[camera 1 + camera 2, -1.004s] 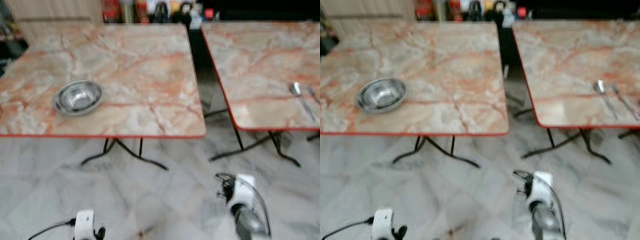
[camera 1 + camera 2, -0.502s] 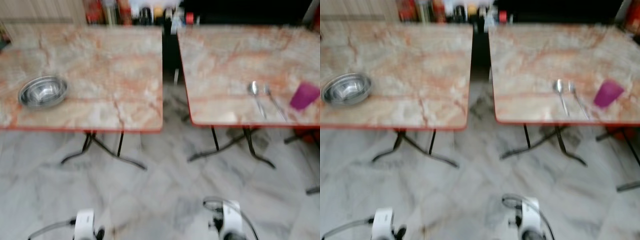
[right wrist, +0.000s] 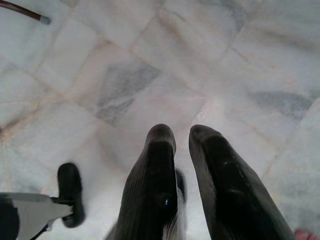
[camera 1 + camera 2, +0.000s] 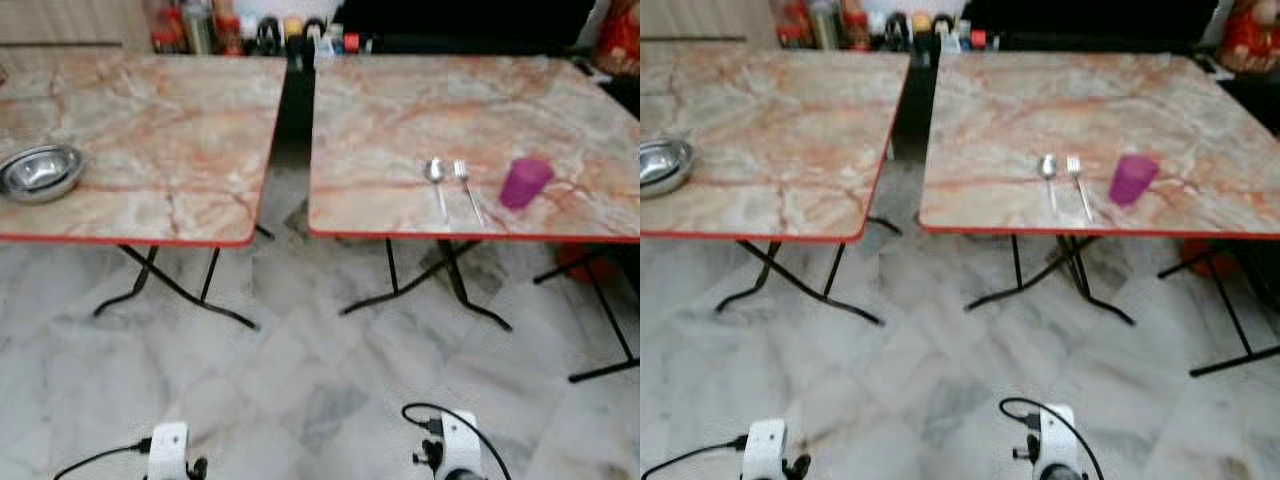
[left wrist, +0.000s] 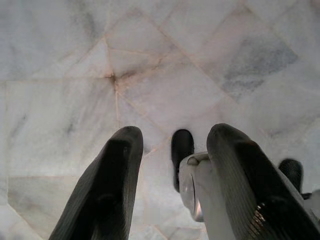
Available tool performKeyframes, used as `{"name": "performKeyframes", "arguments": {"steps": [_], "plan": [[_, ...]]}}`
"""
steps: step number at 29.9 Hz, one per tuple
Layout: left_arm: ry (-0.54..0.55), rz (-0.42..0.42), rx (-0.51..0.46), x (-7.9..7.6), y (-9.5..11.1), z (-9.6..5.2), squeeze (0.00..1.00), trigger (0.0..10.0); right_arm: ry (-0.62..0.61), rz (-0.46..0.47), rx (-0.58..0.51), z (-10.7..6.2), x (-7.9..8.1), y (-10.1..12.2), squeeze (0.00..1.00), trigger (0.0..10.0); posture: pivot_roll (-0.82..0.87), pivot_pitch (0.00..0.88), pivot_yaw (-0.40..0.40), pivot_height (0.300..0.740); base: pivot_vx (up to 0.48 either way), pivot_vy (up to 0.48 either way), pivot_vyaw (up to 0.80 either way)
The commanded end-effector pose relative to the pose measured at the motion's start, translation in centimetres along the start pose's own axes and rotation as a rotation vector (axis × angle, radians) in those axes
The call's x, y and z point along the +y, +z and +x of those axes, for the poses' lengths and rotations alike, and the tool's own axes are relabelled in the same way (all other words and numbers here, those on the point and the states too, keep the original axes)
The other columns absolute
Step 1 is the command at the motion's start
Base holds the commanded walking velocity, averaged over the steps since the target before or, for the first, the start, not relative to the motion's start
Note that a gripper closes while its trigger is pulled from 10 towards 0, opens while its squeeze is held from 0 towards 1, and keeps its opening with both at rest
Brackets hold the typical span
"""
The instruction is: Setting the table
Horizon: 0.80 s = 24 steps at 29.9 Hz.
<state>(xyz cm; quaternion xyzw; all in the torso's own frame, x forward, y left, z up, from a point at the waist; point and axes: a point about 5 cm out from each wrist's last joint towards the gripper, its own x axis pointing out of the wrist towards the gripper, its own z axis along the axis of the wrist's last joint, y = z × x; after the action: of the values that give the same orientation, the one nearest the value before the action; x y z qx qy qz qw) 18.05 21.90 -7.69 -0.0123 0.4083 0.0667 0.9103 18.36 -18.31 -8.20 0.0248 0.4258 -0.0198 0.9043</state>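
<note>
A steel bowl (image 4: 40,172) sits near the front left of the left marble table (image 4: 170,120). On the right marble table (image 4: 400,110), close to its front edge, a spoon (image 4: 437,185) and a fork (image 4: 466,190) lie side by side, with an upright purple cup (image 4: 524,182) just right of them. Both arms hang low over the floor, far from the tables. My left gripper (image 5: 175,132) is open with nothing between its fingers. My right gripper (image 3: 181,131) is slightly open and holds nothing.
A narrow gap (image 4: 290,110) separates the two tables, which stand on black folding legs (image 4: 440,280). Bottles and jars (image 4: 250,30) line the back. A red object (image 4: 618,40) is at the far right. Marble floor (image 4: 300,380) lies between me and the tables.
The camera has swung to the right: the bowl now sits at the picture's left edge and the spoon, fork and purple cup have come fully into view. Nothing on the tables moved.
</note>
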Motion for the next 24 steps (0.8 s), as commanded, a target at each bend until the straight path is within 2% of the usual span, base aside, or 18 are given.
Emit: {"name": "performKeyframes", "arguments": {"steps": [1,7,20,24], "plan": [[-0.003,0.015,0.033,-0.1,-0.8,-0.2,0.00,10.0,-0.009,0.002,0.021,-0.1,-0.5,-0.5,0.00,10.0,-0.06,0.067,0.002,0.740,0.259,-0.368,0.00],[-0.003,0.011,0.036,-0.2,-0.8,-0.1,0.00,10.0,0.004,0.020,0.043,-0.2,-0.2,-0.9,0.00,10.0,-0.06,0.060,0.000,0.740,0.284,-0.356,0.00],[-0.003,0.022,0.046,-0.2,-0.7,-0.1,0.00,10.0,-0.006,0.042,0.090,-0.7,-0.6,-2.6,0.00,10.0,-0.07,0.047,0.005,0.740,0.395,0.000,0.00],[-0.009,0.021,0.037,-0.3,-0.2,0.1,0.00,10.0,-0.015,0.045,0.086,-0.6,-0.5,-2.5,0.00,10.0,-0.06,0.085,0.003,0.740,0.438,0.000,0.00]]}}
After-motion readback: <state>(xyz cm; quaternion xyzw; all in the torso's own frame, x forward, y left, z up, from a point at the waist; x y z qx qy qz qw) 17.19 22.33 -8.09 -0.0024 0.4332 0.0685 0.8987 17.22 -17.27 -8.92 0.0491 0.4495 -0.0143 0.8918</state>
